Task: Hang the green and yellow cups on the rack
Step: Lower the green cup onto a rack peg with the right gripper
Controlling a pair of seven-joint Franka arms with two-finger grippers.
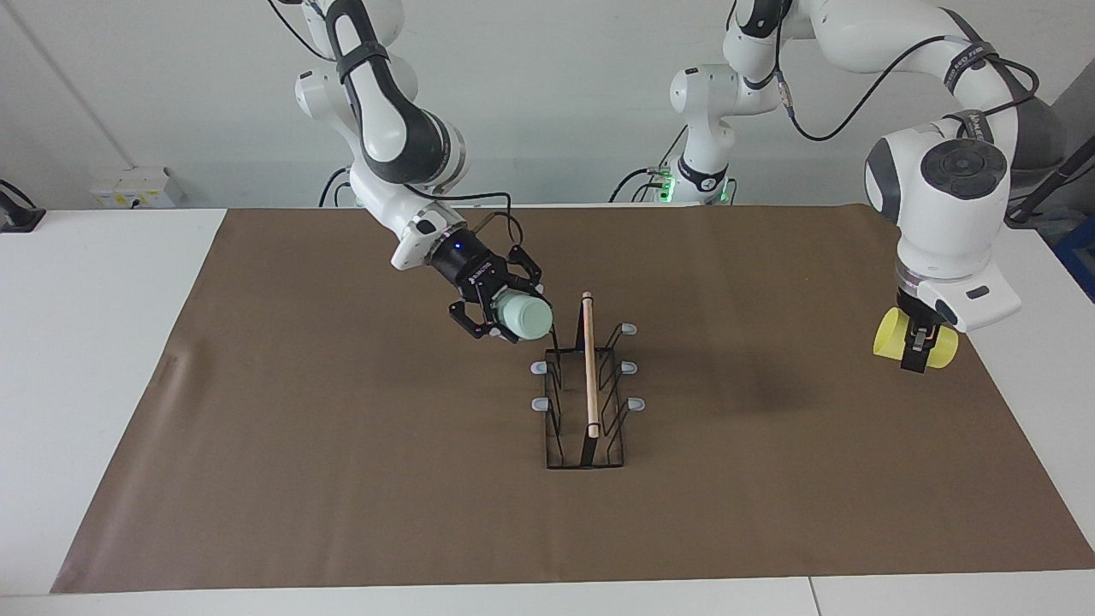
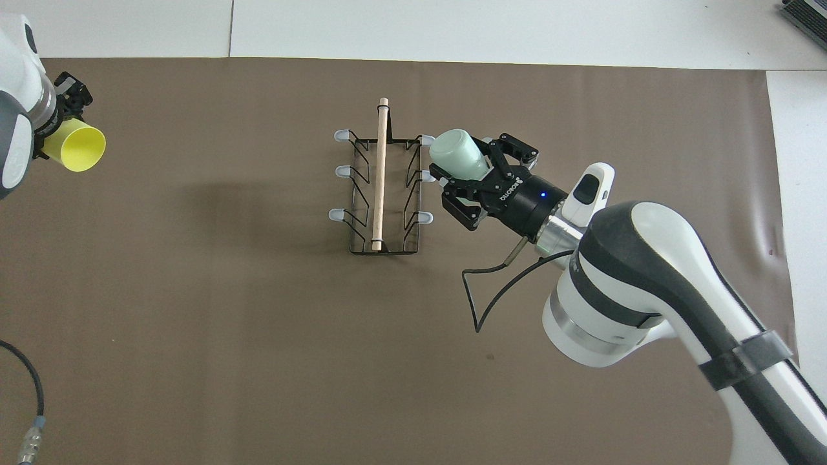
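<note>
Bringing the green cup [image 1: 523,318], clamped in my right gripper [image 1: 503,315], up against the rack [image 1: 585,402] beside its prong nearest the robots. Next I must slip its mouth over that prong. My left gripper [image 1: 917,346] waits over the mat's end, gripping the yellow cup [image 1: 894,334].

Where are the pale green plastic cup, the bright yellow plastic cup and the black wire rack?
Pale green plastic cup [image 1: 524,318], facing view, its base.
Bright yellow plastic cup [image 2: 77,148], overhead view, its mouth.
Black wire rack [image 1: 588,364], facing view, wooden rod.
</note>
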